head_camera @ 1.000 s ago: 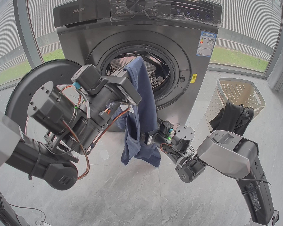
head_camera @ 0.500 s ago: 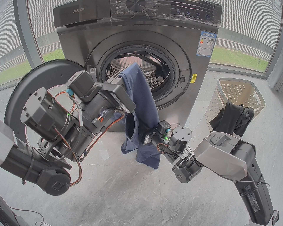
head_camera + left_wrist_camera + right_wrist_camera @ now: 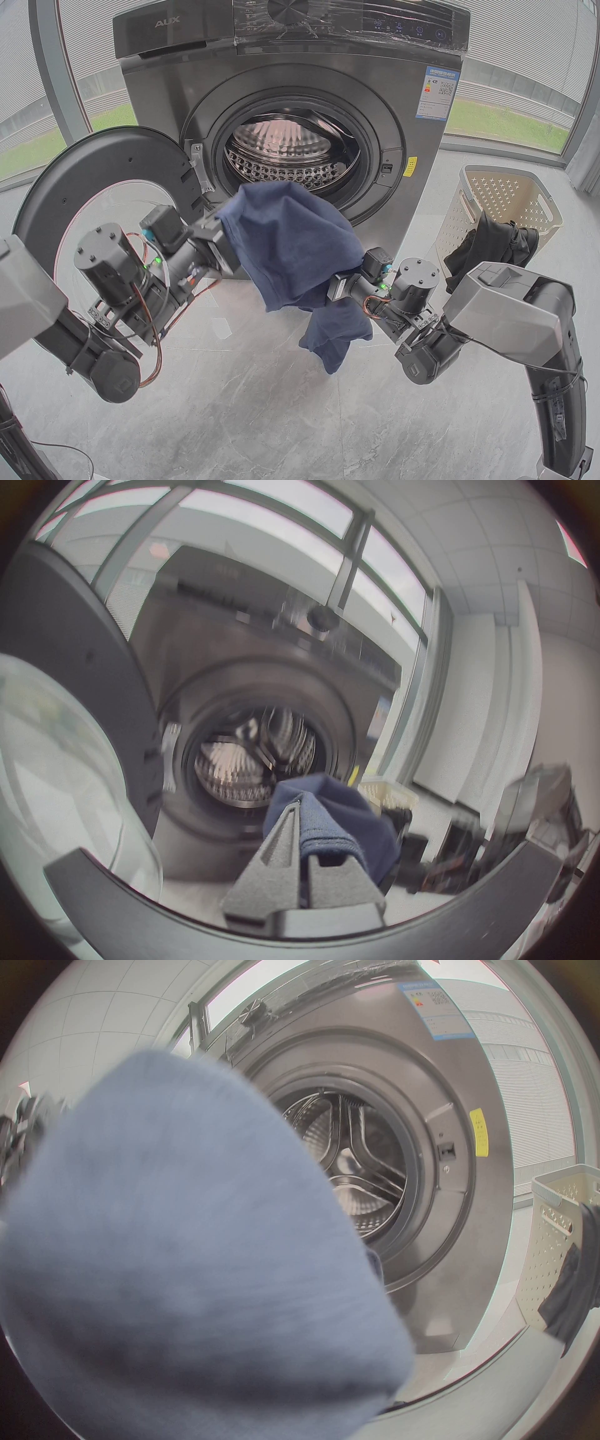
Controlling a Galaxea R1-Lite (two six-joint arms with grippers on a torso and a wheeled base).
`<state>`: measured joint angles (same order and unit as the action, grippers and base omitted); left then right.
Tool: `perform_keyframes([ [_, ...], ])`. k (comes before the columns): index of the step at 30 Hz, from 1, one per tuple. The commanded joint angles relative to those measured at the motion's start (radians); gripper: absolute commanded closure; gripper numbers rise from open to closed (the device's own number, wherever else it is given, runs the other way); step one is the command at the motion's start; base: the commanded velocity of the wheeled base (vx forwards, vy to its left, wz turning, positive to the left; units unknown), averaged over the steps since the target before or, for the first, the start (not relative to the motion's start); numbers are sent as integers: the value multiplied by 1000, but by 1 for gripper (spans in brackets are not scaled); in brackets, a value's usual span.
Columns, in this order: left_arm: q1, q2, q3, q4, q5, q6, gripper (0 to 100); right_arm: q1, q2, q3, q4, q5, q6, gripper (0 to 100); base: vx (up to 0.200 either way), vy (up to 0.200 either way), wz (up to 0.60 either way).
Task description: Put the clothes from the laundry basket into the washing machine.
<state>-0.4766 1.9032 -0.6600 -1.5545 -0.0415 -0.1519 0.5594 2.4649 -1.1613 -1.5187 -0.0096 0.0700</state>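
Navy blue cotton shirt (image 3: 287,240) has sunk below the drum mouth of the grey washing machine (image 3: 400,106). The left gripper (image 3: 304,849) is clenched on it, the right gripper (image 3: 337,289) cloth-covered, hold untellable. It needs lifting in.

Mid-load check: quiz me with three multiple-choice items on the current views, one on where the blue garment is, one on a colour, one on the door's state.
1. Where is the blue garment?
A. inside the drum
B. on the floor
C. held up before the washing machine opening

2. What colour is the clothing draped over the laundry basket rim?
A. black
B. white
C. red

3. The machine's door is:
A. shut
B. swung open
C. missing

Answers: 1 C, the left gripper pinches it before the opening; 2 A, dark cloth hangs over the pale rim; 3 B, it stands swung aside, left of the opening.
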Motion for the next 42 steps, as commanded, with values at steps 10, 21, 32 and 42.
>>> perform_keyframes([
  [10,30,304,168,-7,-84,34,100,31,-121,-5,12,-44,11,100,0,0,0],
  [21,27,441,138,-10,-87,46,100,62,-123,-31,23,-67,11,100,0,0,0],
  [32,9,409,203,-12,-86,40,0,37,-123,-31,25,-67,10,100,0,0,0],
  [42,-25,292,341,-9,-127,57,0,2,-115,-69,48,-67,10,100,0,0,0],
])
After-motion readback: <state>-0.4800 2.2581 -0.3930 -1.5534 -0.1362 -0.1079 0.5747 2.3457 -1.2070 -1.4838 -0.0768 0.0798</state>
